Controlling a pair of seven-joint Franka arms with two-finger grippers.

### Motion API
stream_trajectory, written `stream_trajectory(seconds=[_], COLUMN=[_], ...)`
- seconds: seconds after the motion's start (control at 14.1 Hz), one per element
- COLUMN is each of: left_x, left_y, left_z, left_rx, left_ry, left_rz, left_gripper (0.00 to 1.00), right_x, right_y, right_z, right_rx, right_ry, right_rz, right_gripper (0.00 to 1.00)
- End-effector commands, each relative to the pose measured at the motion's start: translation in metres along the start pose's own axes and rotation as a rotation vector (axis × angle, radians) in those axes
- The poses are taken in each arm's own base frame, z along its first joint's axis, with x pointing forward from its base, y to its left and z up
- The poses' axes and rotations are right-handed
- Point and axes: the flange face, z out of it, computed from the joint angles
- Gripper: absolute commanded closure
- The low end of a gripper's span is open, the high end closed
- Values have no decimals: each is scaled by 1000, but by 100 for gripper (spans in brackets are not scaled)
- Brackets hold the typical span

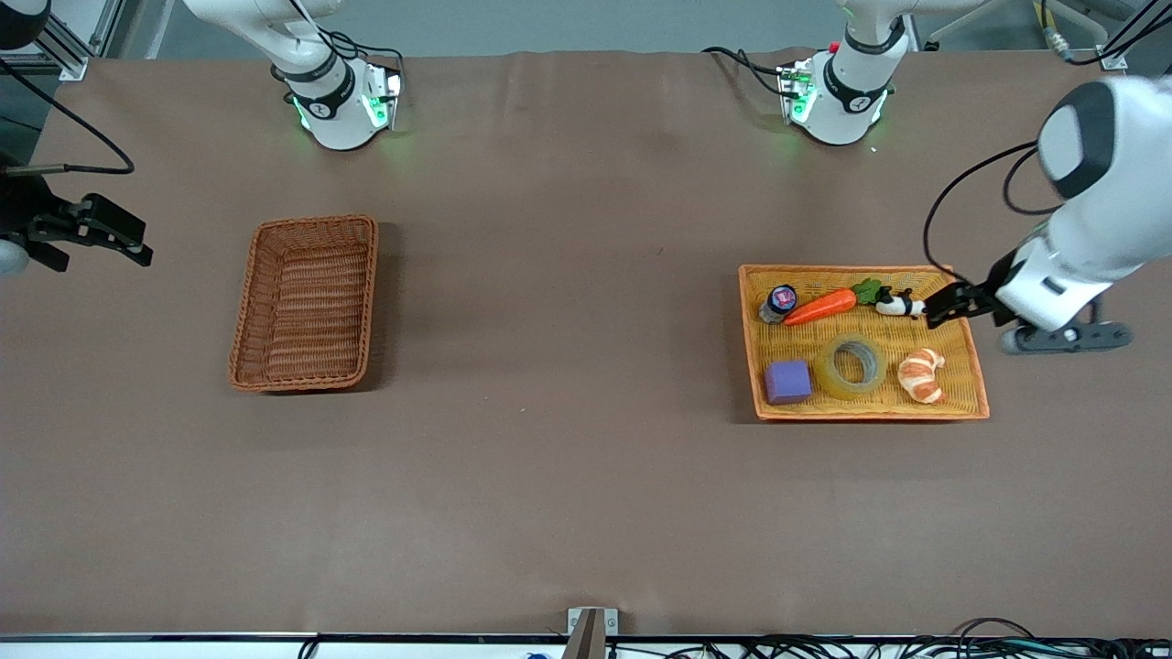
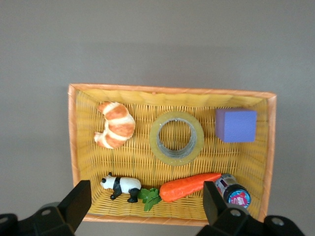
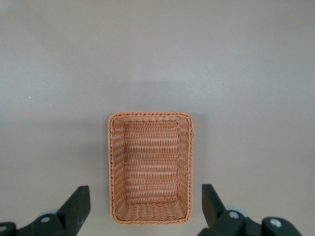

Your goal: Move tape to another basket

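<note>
Looking at the surface [image 1: 568,476], we see the tape [image 1: 852,366] lying flat in the orange tray [image 1: 957,410] toward the left arm's end, between a purple cube [image 1: 787,382] and a croissant [image 1: 921,374], with a carrot [image 1: 821,307], a toy panda [image 1: 899,305] and a small jar [image 1: 779,303] also in the tray. Our left tool [image 1: 943,305] hovers over the tray's edge, fingers spread and empty. Our right tool [image 1: 114,233] hangs open in the air toward the right arm's end, and the reddish-brown basket [image 1: 243,339] lies on the surface there, holding nothing.

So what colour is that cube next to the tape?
Purple; the cube beside the tape shows best in the left wrist view.
</note>
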Motion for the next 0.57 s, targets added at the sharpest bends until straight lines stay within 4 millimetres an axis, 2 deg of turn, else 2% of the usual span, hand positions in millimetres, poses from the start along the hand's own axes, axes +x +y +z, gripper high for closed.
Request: stream_trajectory(seconds=[0.0,0.14,0.21,0.43,0.5], left_x=[8,14,18,24,26], left_y=[2,9,11,12,14], left_z=[41,78,104,153,164], left_rx=[-6,1,3,4,4], left_ry=[-47,-91,-111,-133,-125], left_rz=[11,22,26,26,27], left_gripper=[0,0,0,0,0], right_x=[-5,-5,-5,-5,-5], right_y=[-3,-2,-1,0,1], right_z=[-5,-5,-4,-4,-4], right_rx=[3,3,3,3,2], right_ry=[10,6,2,5,5], right_rz=[8,10,11,11,13], right_gripper=[0,0,0,0,0])
